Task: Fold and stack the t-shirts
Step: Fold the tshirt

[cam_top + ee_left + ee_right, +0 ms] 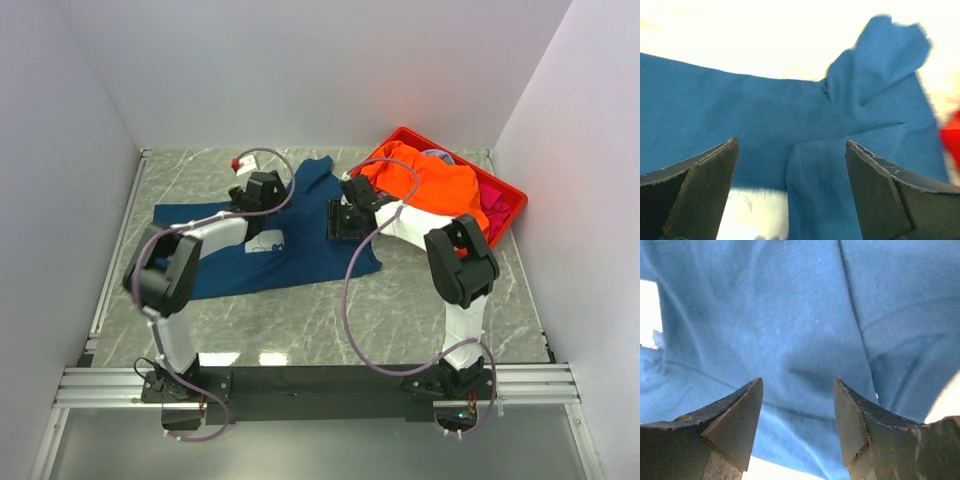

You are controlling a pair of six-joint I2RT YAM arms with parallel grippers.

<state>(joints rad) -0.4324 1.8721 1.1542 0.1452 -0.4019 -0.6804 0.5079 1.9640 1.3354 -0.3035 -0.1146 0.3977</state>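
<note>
On the surface, navy t-shirt lies spread, rumpled. Left fingers and right fingers apart, empty, over cloth. Pinch matching edges; lift evenly.

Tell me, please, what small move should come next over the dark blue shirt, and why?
Probably lower the open left end effector and right end effector to pinch the dark navy-blue cloth t-shirt: it lies spread, unfolded, directly beneath both, and neither grips anything.
</note>
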